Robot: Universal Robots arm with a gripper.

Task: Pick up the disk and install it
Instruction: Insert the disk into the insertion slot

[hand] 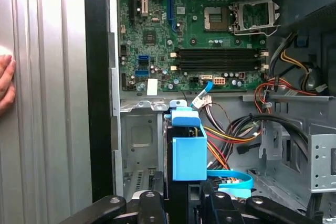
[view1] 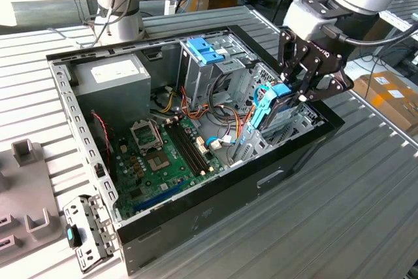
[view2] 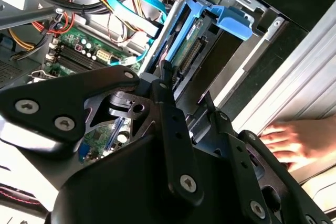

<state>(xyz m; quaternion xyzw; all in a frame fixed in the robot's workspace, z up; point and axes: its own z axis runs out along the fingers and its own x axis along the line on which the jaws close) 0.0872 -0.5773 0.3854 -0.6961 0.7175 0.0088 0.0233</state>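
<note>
At the exterior view's right, above the corner of the open computer case [view1: 196,220], locate the tool [view1: 295,93], closed on the disk [view1: 273,108]. Note the black fingers [hand: 152,208] clamping the disk's upper end from both sides. Observe the disk standing on edge, slightly tilted, with its light-blue carrier rail towards the case interior, its lower end down among the walls of the grey drive cage [view1: 297,122] and its upper end above them. Check in the first wrist view: the disk's blue carrier [hand: 189,156] directly ahead of the two fingers, with a grey bay wall beside it. Check in the second wrist view: the disk [view2: 189,45] ahead of the fingertips, with its connector edge visible.

Inside the case, identify the green motherboard [view1: 163,155] on the case floor, the grey power supply [view1: 114,76] towards the exterior view's left, and the blue plastic bracket [view1: 206,49] atop a tall grey cage near the disk. Trace a light-blue flat cable [hand: 231,178] looping near the disk, with coloured wire bundles [hand: 231,135] close by.

Outside the case, note a person's hand [view2: 291,137] lying on the slatted worktop [view1: 339,213], just beside the case wall. See also a grey moulded fixture [view1: 26,194] and a perforated metal bracket [view1: 88,233] on the worktop at the exterior view's left.
</note>
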